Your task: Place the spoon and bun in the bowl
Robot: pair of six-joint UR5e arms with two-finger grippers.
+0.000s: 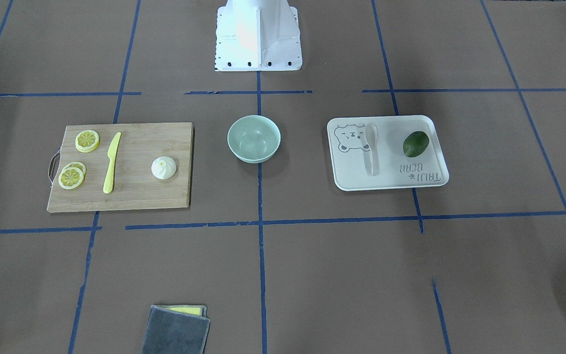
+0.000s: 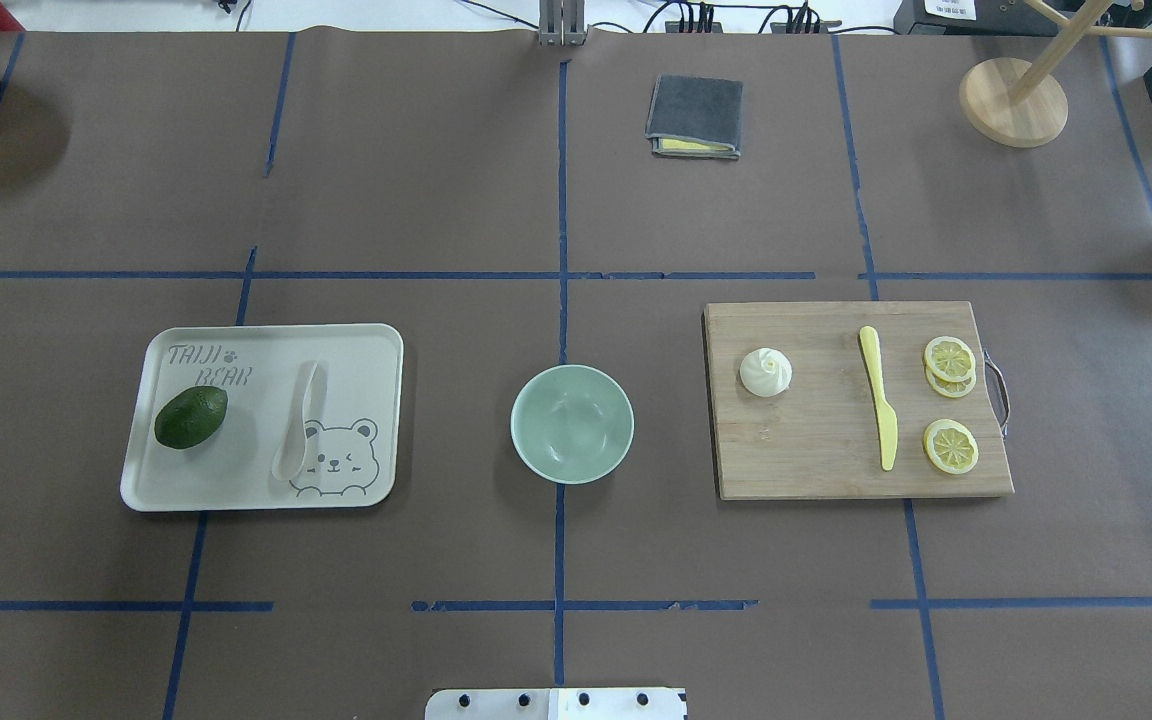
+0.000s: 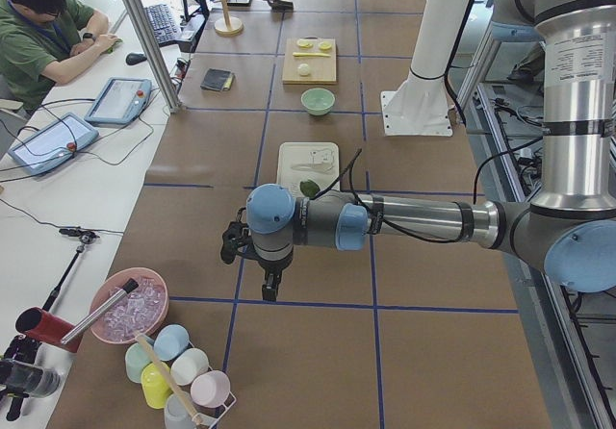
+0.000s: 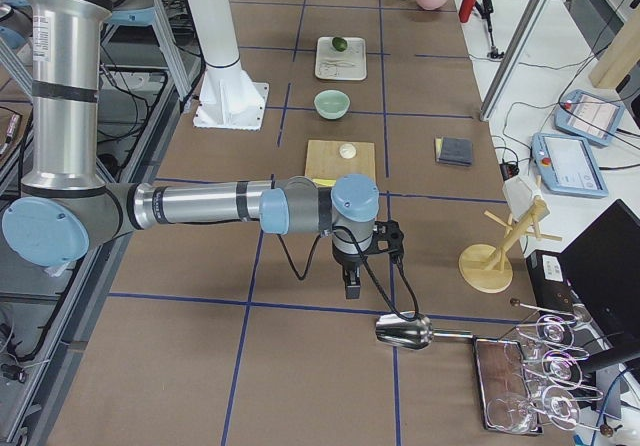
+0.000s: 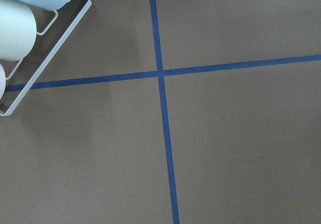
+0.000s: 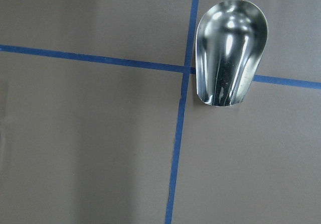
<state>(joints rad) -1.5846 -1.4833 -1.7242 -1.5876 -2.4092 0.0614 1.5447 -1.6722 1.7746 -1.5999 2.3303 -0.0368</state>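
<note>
The spoon [image 2: 298, 425] lies on the tray [image 2: 356, 345], nearest your left gripper [image 3: 270, 290] of the three yet well apart from it, with an avocado [image 2: 191, 417] near it. Beyond that stands the bowl [image 2: 572, 424], upright, about midway between your two grippers. Farthest from the left one, and nearest your right gripper [image 4: 351, 284], the bun [image 2: 765, 372] rests on the board [image 2: 816, 440]. Both grippers hang over the table and seem to hold nothing; how far their jaws stand open I cannot tell.

My table [image 2: 436, 180] is brown and crossed by blue tape [image 2: 561, 200]. Overhead view: tray [image 2: 366, 360] left, bowl [image 2: 536, 440] centre, cutting board [image 2: 816, 440] right, folded cloth [image 2: 694, 112] at top.
</note>
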